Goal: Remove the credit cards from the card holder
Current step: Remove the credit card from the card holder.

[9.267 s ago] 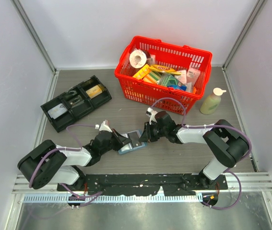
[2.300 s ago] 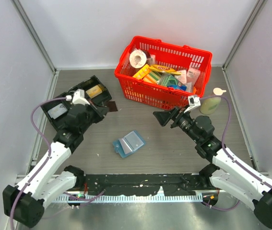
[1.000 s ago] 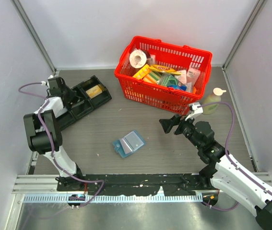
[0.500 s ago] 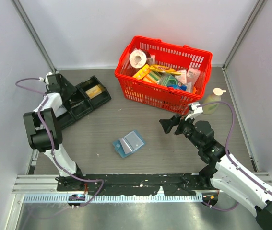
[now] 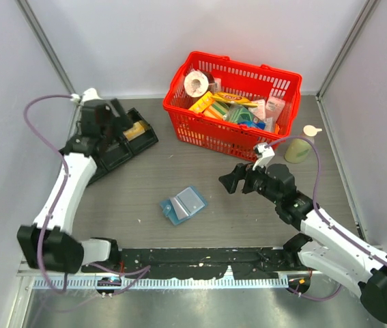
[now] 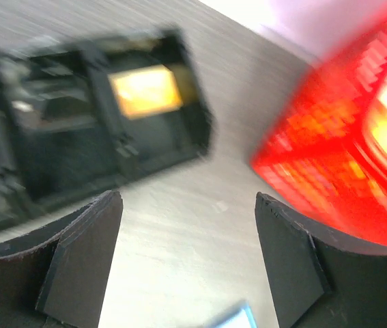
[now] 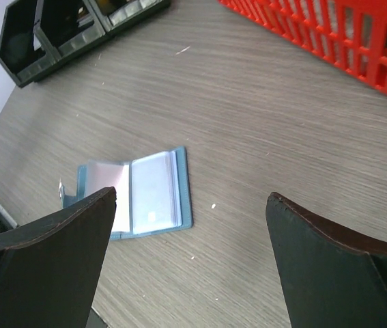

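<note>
The card holder (image 5: pixel 183 205) lies open and flat on the table, a small blue bifold; the right wrist view shows its pale clear pockets (image 7: pixel 136 195). I cannot tell whether a card sits inside them. One orange-tan credit card (image 5: pixel 136 128) rests in a compartment of the black tray, blurred in the left wrist view (image 6: pixel 145 92). My left gripper (image 5: pixel 119 117) hovers open above that tray with nothing between its fingers (image 6: pixel 77 263). To the holder's right, my right gripper (image 5: pixel 229 182) stands wide open and empty, clear of the holder, its fingers (image 7: pixel 43 273) framing part of the holder and bare table.
The black compartmented tray (image 5: pixel 126 152) sits at the far left, partly covered by my left arm. A red basket (image 5: pixel 207 133) full of goods stands at the back, with a pale lotion bottle (image 5: pixel 299 145) to its right. White walls close in on both sides.
My left gripper opened at the tray's left end, then rose and swung right over the tray. The right gripper edged slightly left towards the card holder, which stayed put.
</note>
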